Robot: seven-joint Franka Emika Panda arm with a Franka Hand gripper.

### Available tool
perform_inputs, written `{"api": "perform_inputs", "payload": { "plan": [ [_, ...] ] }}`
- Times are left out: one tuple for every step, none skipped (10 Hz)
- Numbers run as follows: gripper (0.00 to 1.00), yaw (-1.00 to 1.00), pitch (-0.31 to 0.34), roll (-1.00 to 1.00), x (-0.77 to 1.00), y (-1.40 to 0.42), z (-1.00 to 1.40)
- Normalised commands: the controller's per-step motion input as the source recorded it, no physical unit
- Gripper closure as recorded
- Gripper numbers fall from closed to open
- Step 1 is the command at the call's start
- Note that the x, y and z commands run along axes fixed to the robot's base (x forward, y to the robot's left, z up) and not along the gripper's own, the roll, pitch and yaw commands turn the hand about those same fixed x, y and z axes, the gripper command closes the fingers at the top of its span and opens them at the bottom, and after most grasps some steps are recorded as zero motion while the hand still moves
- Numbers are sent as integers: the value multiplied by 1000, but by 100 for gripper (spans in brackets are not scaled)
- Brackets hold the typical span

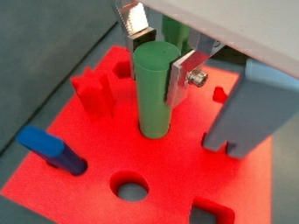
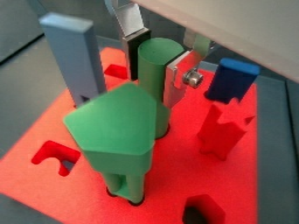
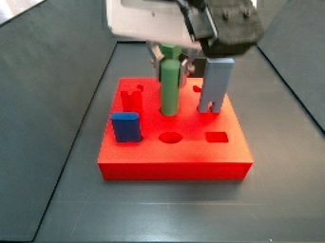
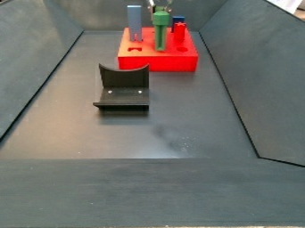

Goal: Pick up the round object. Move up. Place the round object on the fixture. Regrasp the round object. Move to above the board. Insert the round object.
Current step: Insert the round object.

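Claw: you see the claw (image 1: 160, 54) above the middle of the board, its silver fingers (image 1: 184, 75) set on either side of the round object's upper part. The plates lie against the peg; you can treat it as closed on the peg, though the far finger is partly hidden.
Round object: the round object (image 1: 153, 92) stands upright with its lower end in a hole near the centre of the board. In a side view (image 3: 169, 84) it rises straight up from the top face.
Board: the board (image 3: 176, 157) lies flat at the far end of the tabletop (image 4: 155, 134).
Fixture: the fixture (image 4: 121, 89) stands on the tabletop nearer than the board, apart from it.
Other pegs: a grey-blue square peg (image 3: 218, 85) stands right of the round object; a blue peg (image 3: 125, 126) sits near the board's left front; a red star-shaped peg (image 2: 226, 128) and a green faceted peg (image 2: 117, 132) also stand in the board.
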Motion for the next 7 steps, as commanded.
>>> {"api": "perform_inputs", "payload": {
  "plan": [
    [100, 0, 0, 40, 120, 0, -357],
    [100, 0, 0, 121, 0, 9, -389],
    [100, 0, 0, 257, -51, 0, -343],
    [100, 23, 0, 346, -66, -40, -334],
    [100, 49, 0, 354, 0, -169, -354],
    [100, 0, -3, 0, 6, 0, -129],
    [100, 0, 0, 0, 0, 0, 0]
  ]
}}
